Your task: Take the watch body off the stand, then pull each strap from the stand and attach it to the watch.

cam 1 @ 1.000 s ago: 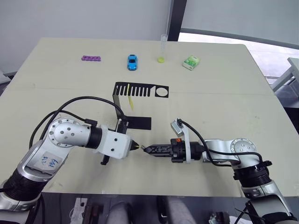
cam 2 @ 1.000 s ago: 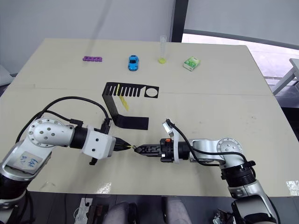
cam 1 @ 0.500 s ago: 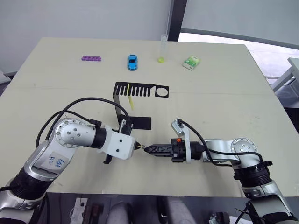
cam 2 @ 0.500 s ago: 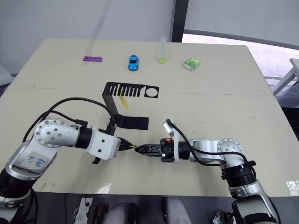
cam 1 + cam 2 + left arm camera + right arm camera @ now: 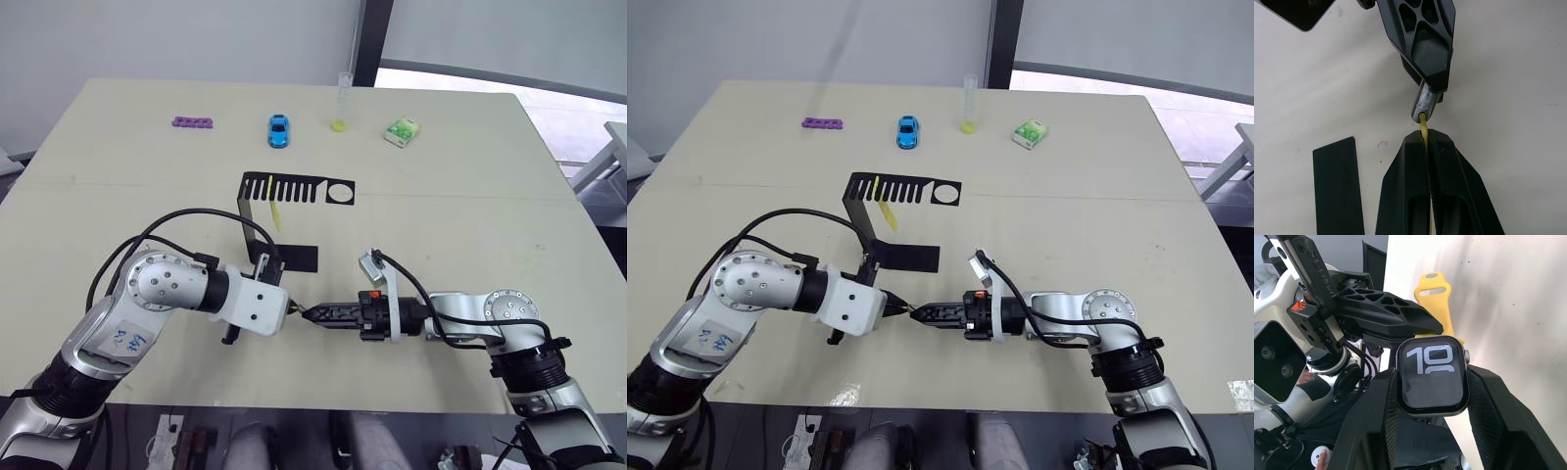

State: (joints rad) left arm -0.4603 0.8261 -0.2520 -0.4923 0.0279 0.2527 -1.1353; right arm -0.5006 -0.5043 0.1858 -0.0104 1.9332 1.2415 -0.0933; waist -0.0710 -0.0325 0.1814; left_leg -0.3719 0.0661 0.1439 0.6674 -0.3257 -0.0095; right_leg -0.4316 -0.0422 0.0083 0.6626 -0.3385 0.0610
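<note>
Near the front edge of the counter (image 5: 460, 186), the two claws meet tip to tip. The right claw (image 5: 312, 314) is clenched on the watch body (image 5: 1432, 375), its screen with white digits facing the wrist camera. The left claw (image 5: 1425, 139) grips a yellow strap (image 5: 1423, 126) edge-on, its end touching the side of the watch body. Behind them the stand (image 5: 257, 201) sits upright on its base, a second yellow strap (image 5: 275, 215) hanging from its slotted top. Along the far edge lie a purple strip (image 5: 192, 122), blue toy car (image 5: 278, 128), clear tube (image 5: 342, 101) and green-white packet (image 5: 400, 131).
</note>
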